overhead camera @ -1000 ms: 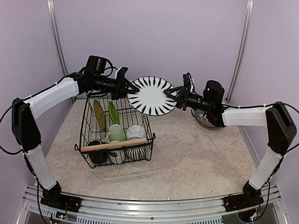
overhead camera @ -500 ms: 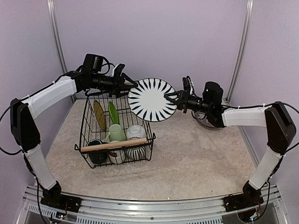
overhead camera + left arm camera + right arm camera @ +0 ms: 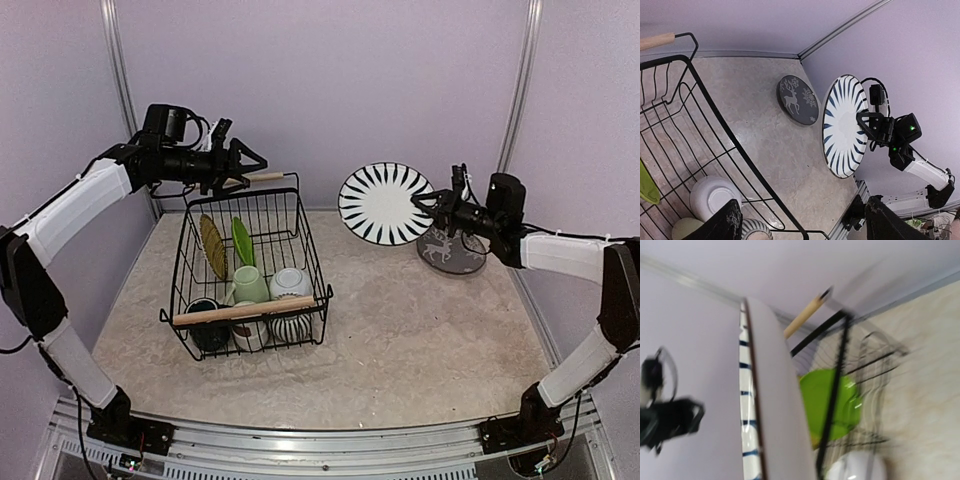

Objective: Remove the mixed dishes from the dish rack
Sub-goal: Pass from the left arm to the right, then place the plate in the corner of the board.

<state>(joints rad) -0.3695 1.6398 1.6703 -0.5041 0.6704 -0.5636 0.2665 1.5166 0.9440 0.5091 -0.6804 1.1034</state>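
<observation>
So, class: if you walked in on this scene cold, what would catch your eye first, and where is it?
The black-and-white striped plate, held on edge in mid-air at the right by the right jaws, near a grey reindeer plate lying on the table. Next, the black wire dish rack at left-centre, holding a lime-green plate and a pale green mug among others, with the left jaws open above its far rim.

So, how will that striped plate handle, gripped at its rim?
Probably stiff: the black-and-white striped plate shows no sag though the right claw grips only its rim. Held upright by one edge, it could pivot or slip. It looks ceramic, so likely breakable.
</observation>
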